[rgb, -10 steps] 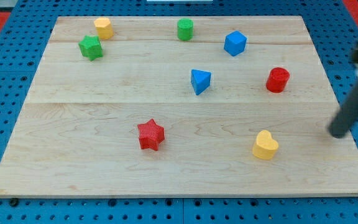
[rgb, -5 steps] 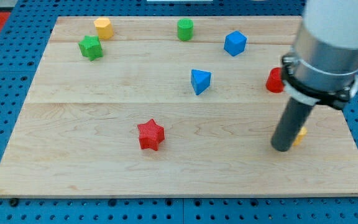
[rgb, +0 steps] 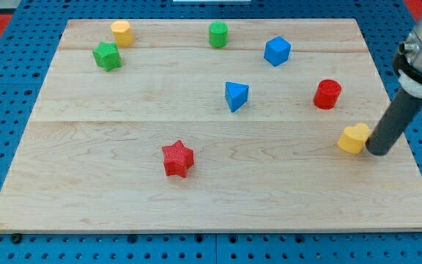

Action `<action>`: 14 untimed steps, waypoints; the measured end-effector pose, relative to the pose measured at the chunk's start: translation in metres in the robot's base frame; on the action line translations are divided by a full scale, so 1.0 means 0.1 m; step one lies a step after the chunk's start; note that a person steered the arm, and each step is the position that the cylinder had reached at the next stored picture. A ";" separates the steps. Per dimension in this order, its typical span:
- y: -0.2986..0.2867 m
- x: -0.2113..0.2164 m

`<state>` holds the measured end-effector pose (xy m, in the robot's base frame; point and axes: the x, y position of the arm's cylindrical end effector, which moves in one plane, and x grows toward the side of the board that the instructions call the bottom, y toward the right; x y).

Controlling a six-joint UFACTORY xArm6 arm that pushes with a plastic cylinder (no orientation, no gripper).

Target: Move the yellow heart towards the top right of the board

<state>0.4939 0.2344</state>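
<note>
Right now my tip touches the right side of the yellow heart, near the red cylinder; no gripper shows

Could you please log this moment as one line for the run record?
yellow heart: right side of board, below red cylinder | my tip: touching heart's right side | goal: top right not reached
</note>
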 end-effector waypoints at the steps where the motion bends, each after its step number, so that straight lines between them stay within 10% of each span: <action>1: -0.14 -0.20; 8: -1.96 -0.85; 14: -0.71 -1.40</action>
<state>0.3538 0.1635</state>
